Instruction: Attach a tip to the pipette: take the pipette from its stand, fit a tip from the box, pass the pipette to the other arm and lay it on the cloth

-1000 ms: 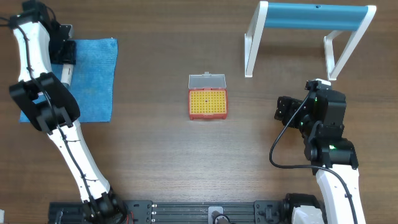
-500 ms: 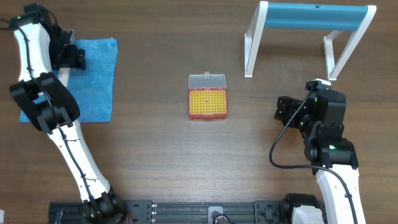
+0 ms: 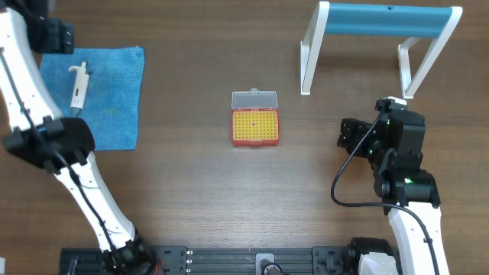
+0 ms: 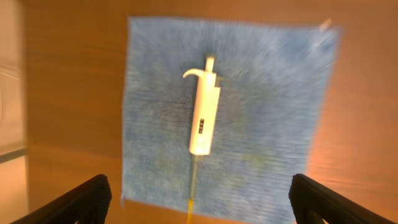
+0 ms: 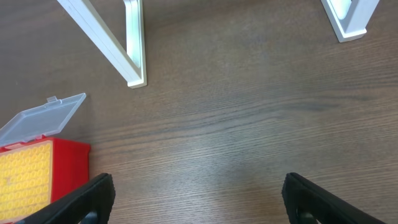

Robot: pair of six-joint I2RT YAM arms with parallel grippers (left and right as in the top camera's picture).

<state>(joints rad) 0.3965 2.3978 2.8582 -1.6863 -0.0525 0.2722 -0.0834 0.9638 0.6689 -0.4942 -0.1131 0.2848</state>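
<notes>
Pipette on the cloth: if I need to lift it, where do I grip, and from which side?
Probably take the pipette by its straight white body, the widest stretch. It lies flat on the cloth, so come straight down from above, closing across its width, clear of the thin yellow tip.

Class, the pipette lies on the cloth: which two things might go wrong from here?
The left end effector hangs open above the pipette on the cloth; a low swing might knock it. The tip box stands with its lid open, so dust might reach the tips.
</notes>
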